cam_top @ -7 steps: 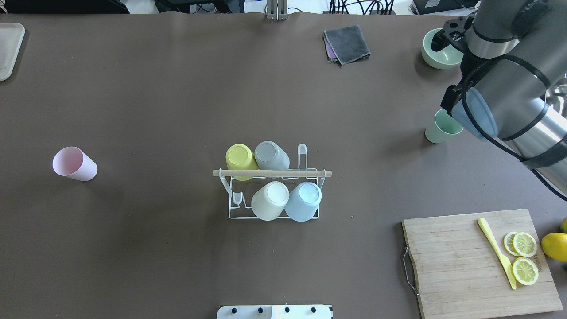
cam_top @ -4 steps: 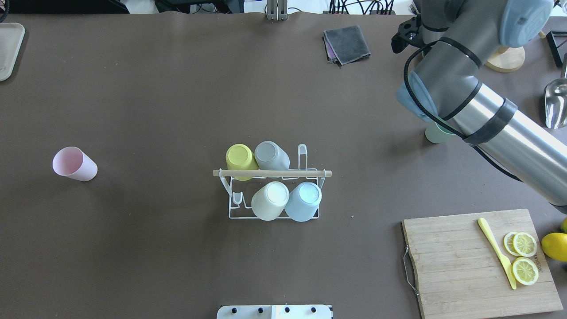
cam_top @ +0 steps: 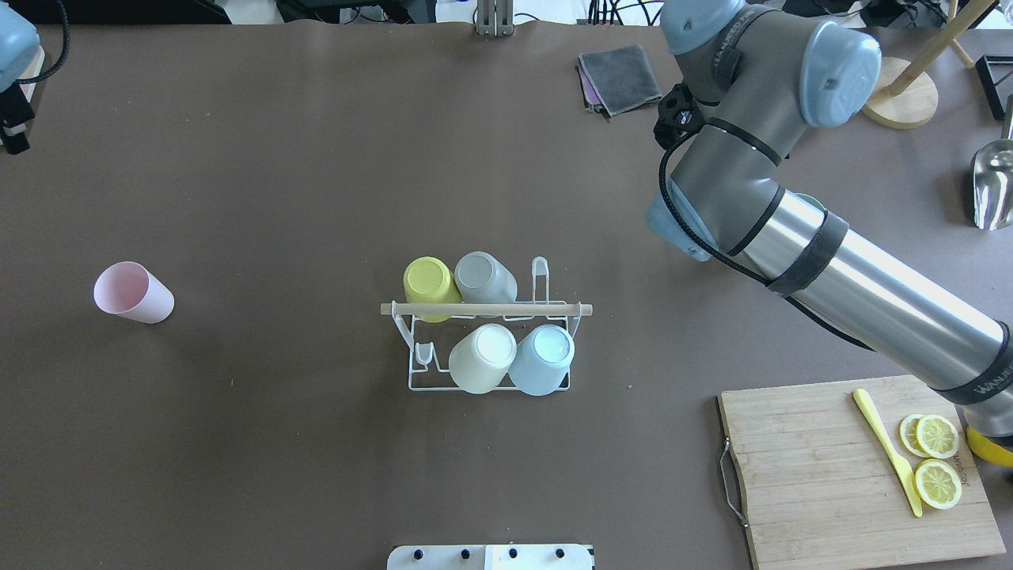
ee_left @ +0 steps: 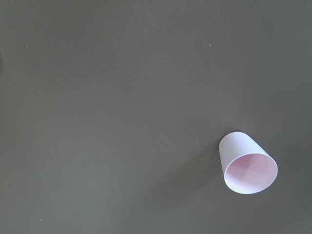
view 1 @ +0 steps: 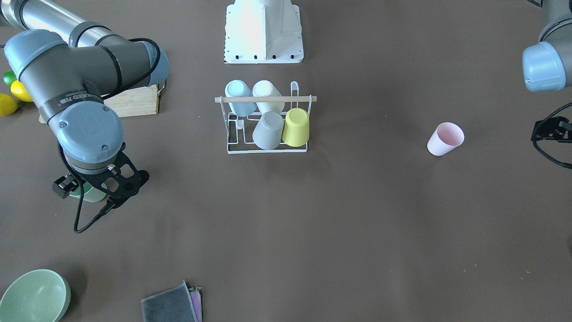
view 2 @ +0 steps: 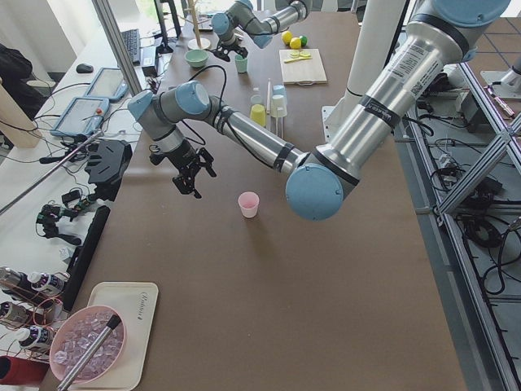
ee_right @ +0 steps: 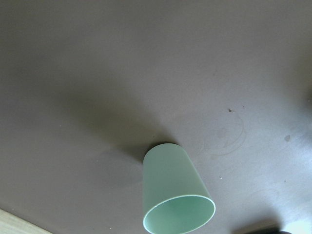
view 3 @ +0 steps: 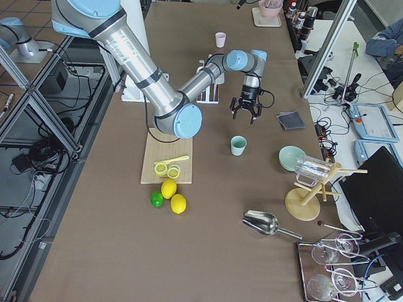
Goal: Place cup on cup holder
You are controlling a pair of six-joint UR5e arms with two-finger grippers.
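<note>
Overhead exterior view has the right arm coming in from the right edge: a long brushed-metal tube banded in black, then grey joints with pale blue caps folded over the wrist. The right gripper (view 3: 247, 114) points down and hangs just above the green cup (ee_right: 178, 192), its fingers spread wide with nothing between them. That cup is smooth matte plastic with a tapered shape. It stands mouth up on the tabletop (cam_top: 316, 158), a dull brown sheet, well to the right of the cup holder (cam_top: 554, 309).

The left arm stretches far out along the tabletop with its wrist bent down. The left gripper (view 2: 192, 173) hovers near the pink cup (cam_top: 133, 293) but apart from it; its fingers are fully open. The pink cup has the same tapered shape and stands mouth up, well to the holder's left.

The cup holder is thin white wire under a pale wooden rod, at mid-tabletop. It carries four upturned cups: a yellow cup (cam_top: 430, 281) and a grey cup (cam_top: 481, 277) in the far row, a cream cup (cam_top: 484, 358) and a light blue cup (cam_top: 544, 358) in the near row. One rounded prong in each row stands bare.
</note>
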